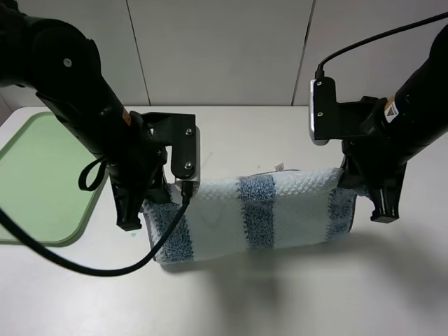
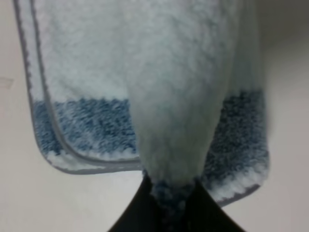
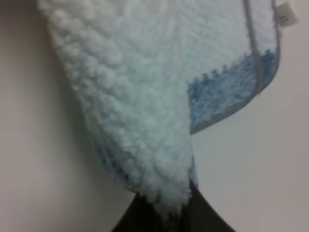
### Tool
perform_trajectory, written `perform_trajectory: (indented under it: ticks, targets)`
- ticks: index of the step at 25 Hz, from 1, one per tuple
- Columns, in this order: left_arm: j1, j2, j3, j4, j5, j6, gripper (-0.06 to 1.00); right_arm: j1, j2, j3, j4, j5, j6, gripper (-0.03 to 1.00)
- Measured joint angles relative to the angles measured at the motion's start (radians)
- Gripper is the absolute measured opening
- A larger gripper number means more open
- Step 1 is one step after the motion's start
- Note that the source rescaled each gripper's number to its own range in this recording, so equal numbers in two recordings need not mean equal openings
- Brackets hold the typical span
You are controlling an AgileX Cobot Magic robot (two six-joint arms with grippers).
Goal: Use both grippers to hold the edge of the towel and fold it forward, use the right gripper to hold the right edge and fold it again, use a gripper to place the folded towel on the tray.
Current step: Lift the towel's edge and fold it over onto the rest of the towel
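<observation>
Mid first fold, with left gripper (image 2: 171, 205) and right gripper (image 3: 169, 210) both clamped on the raised towel (image 1: 280, 210) at frame centre, probably needing level forward travel to align edges.

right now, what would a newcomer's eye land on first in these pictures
The striped towel stretches across the middle of the table, its top curling over. The left hand and right hand each pinch one end of it. A light-green tray lies at the table's left edge.
</observation>
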Motion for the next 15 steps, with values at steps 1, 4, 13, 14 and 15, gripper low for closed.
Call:
perform_trajectory:
  ticks: [1,4,13,14,15]
  targets:
    - [0.009,0.009,0.000,0.000,-0.006,0.000,0.00,0.000,0.011,0.000,-0.003,-0.016,0.000,0.00]
    - [0.022,0.035,0.000,0.011,-0.028,0.001,0.00,0.000,0.042,0.000,-0.013,-0.057,0.000,0.00]
    - [0.024,0.126,0.000,0.041,-0.111,0.002,0.00,0.000,0.143,-0.047,-0.038,-0.109,0.000,0.00]
    - [0.024,0.130,0.000,0.049,-0.125,0.002,0.00,0.000,0.154,-0.055,-0.040,-0.110,0.000,0.00]
    - [0.024,0.133,0.001,0.054,-0.140,0.002,0.00,0.000,0.163,-0.062,-0.041,-0.113,0.000,0.00]
